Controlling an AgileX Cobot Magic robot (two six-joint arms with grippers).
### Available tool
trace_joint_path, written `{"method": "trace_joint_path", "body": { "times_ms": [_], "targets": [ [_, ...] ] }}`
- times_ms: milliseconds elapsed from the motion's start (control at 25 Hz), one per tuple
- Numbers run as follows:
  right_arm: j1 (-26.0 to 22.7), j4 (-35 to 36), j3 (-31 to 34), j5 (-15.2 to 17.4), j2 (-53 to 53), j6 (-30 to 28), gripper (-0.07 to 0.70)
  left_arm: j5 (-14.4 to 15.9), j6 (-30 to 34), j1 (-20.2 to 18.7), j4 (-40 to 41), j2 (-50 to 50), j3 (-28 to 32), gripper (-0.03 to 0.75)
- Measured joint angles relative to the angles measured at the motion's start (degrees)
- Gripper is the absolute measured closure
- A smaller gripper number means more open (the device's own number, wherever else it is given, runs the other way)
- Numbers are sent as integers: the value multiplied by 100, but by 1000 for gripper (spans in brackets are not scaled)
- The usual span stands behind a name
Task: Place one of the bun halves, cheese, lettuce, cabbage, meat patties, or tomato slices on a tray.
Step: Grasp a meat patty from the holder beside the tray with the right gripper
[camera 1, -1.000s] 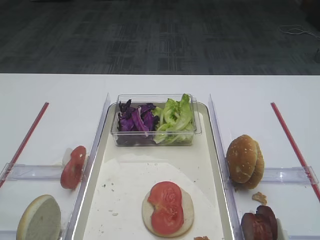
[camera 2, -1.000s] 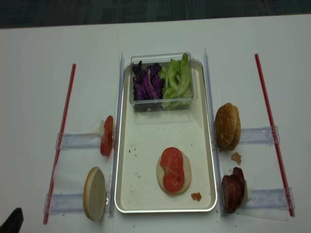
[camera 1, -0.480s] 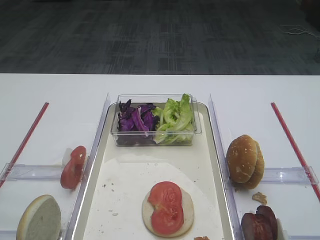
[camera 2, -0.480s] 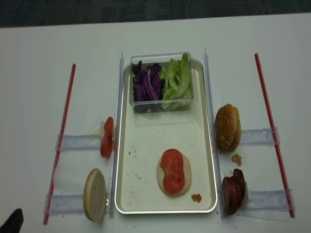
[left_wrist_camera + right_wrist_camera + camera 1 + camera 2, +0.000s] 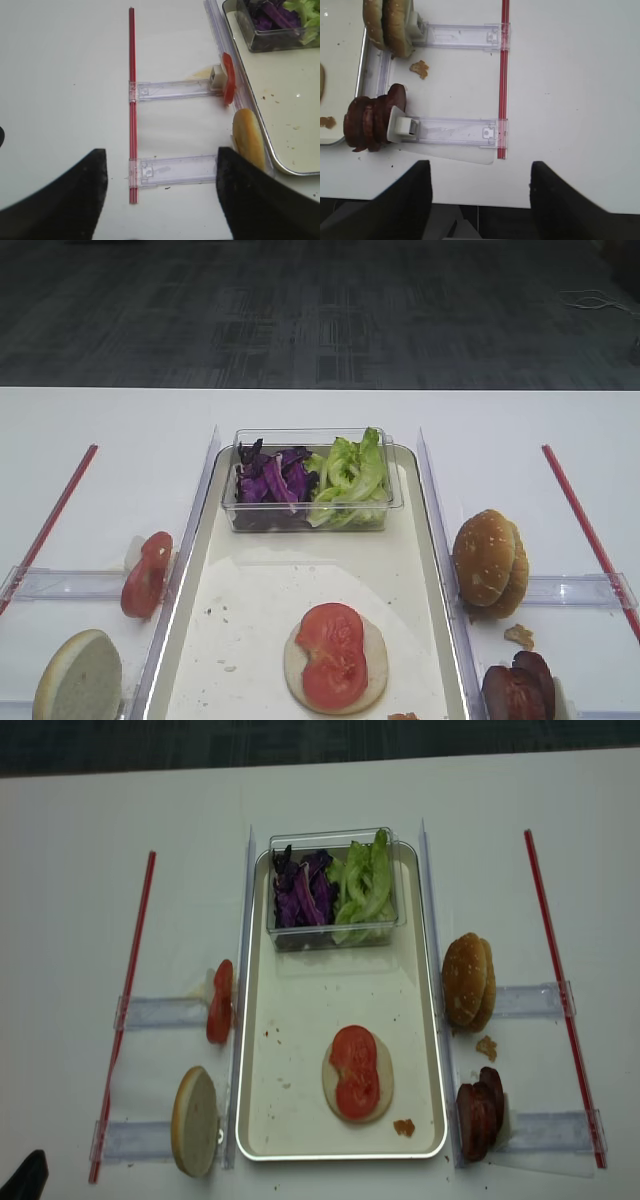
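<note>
Tray (image 5: 300, 1120), a long cream-white rectangle with a raised silvery rim, lies lengthwise in the middle of the white counter (image 5: 80, 870). On its near end sits a bun half (image 5: 357, 1072), cut face up, with a bright red tomato slice (image 5: 354, 1069) lying on top of it. A small brown crumb (image 5: 404, 1126) lies just beside it, toward the near right corner. At the far end stands a clear plastic box (image 5: 332, 888) holding dark purple shredded cabbage (image 5: 301, 890) on the left and light green ruffled lettuce (image 5: 366, 883) on the right.

Left of the tray, more tomato slices (image 5: 220, 1001) stand on edge in a clear plastic holder (image 5: 160, 1012), and nearer the front a pale bun half (image 5: 194, 1120) stands on edge. Right of the tray, golden-brown speckled bun halves (image 5: 468, 980) stand on edge, with a row of dark reddish-brown meat patties (image 5: 479, 1113) on edge in front of them. A red strip (image 5: 125, 1005) runs along the counter on each outer side.

Right gripper (image 5: 480, 187) hovers above the counter near the patties, jaws spread apart and holding nothing. Left gripper (image 5: 162, 187) hovers above the counter near the standing bun half, jaws likewise spread wide and holding nothing.
</note>
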Motion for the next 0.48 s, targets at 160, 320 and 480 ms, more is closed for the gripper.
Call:
{"method": "trace_joint_path", "body": {
  "times_ms": [160,320,480],
  "targets": [
    [0,19,-192,22,322,46,155,0,0,0,0,0,0,280],
    [124,59,-299,27,577,73,155,0,0,0,0,0,0,286],
    [250,74,-322,27,907,143,155,0,0,0,0,0,0,286]
  ]
}}
